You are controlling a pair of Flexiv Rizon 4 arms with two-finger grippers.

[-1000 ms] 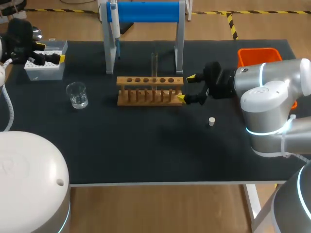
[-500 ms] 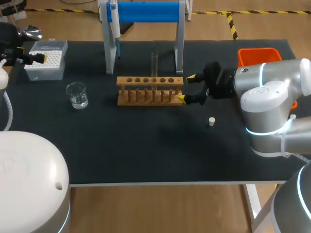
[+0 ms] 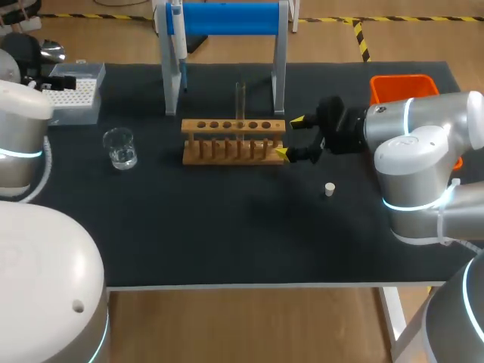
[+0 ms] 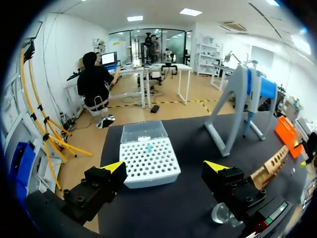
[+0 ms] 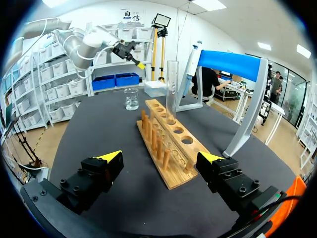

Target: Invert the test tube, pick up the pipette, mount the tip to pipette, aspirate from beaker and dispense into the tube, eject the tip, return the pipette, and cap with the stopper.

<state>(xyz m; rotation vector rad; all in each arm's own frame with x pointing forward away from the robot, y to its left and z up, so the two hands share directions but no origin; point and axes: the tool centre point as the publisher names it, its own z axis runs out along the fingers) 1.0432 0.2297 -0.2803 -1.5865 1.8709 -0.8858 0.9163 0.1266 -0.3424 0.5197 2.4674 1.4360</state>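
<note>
A clear test tube (image 3: pixel 240 100) stands upright in the wooden rack (image 3: pixel 233 141). My right gripper (image 3: pixel 290 137) is open at the rack's right end, level with it; in its own view the right gripper (image 5: pixel 161 157) has the rack (image 5: pixel 168 144) and the tube (image 5: pixel 172 84) ahead, with nothing between the fingers. The pipette (image 3: pixel 178 38) hangs on the blue-barred stand (image 3: pixel 227 19). My left gripper (image 4: pixel 165 167) is open, with the white tip box (image 4: pixel 148 161) just ahead of it. The beaker (image 3: pixel 120 147) stands left of the rack. The small white stopper (image 3: pixel 330 188) lies right of it.
An orange bin (image 3: pixel 403 85) sits at the table's back right corner. The tip box (image 3: pixel 76 94) is at the back left, with my left arm's white body (image 3: pixel 19 128) beside it. Bare black mat lies in front of the rack.
My left gripper has come down toward the tip box, and the left arm's white body has swung into the head view. The right arm has not moved.
</note>
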